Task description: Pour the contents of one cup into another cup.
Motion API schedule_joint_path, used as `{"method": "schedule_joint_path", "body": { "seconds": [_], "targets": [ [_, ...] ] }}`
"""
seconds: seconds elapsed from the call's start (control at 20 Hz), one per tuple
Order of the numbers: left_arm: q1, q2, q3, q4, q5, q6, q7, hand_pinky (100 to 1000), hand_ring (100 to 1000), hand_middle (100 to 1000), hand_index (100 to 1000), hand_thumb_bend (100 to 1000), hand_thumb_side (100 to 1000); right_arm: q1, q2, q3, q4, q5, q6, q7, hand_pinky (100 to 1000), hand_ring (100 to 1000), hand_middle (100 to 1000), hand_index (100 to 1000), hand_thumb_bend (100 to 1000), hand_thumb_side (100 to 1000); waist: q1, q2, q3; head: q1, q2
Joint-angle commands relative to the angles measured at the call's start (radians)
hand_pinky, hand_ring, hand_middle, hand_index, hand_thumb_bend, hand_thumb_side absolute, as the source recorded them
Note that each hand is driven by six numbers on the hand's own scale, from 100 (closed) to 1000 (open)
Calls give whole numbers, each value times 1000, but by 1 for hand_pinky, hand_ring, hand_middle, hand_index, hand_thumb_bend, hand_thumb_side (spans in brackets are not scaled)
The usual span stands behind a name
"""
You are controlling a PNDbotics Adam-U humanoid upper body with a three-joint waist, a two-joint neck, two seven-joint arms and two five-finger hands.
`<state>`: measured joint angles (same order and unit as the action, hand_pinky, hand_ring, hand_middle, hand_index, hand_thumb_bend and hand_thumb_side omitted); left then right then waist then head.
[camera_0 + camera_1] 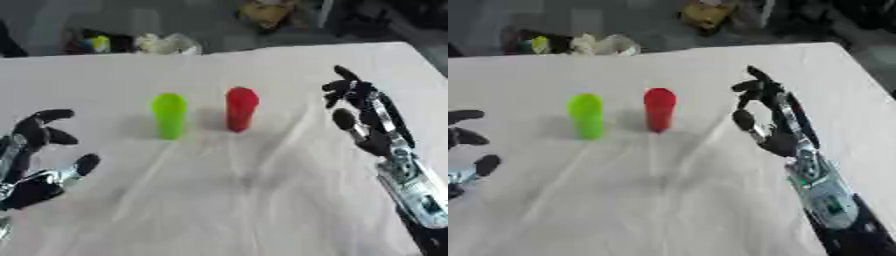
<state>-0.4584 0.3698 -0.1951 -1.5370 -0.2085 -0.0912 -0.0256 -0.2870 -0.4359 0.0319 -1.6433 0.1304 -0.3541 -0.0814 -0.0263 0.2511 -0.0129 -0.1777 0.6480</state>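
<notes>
- No text, label, brand, number or sign can be read anywhere in either view.
- The green cup (pixel 168 115) shows a plain side with no printing to make out.
- The red cup (pixel 241 108) is likewise plain on the side that shows.
- The white cloth-covered surface (pixel 262 200) bears no marks or lettering.
- The right hand (pixel 773 131) and its arm carry small light and greenish patches near the wrist, too blurred to read as writing.
- The clutter beyond the far edge (pixel 140 43) shows yellow and pale shapes only; any lettering there cannot be made out.
</notes>
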Motion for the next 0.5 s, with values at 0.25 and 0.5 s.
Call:
{"method": "schedule_joint_path", "body": {
  "seconds": [0.25, 0.5],
  "targets": [
    [-124, -13, -38, 176, -63, -36, 13, 697, 599, 784, 845, 617, 458, -17, -12, 1, -31, -10, -2, 8, 706, 1000, 426, 694, 729, 834, -2, -12, -17, 6, -13],
    [-190, -41, -51, 294, -100, -73, 47, 702, 602, 784, 845, 625, 453, -21, -8, 6, -35, -12, -4, 13, 706, 1000, 425, 694, 730, 834, -8, -8, -29, 8, -14]
  ]
}}
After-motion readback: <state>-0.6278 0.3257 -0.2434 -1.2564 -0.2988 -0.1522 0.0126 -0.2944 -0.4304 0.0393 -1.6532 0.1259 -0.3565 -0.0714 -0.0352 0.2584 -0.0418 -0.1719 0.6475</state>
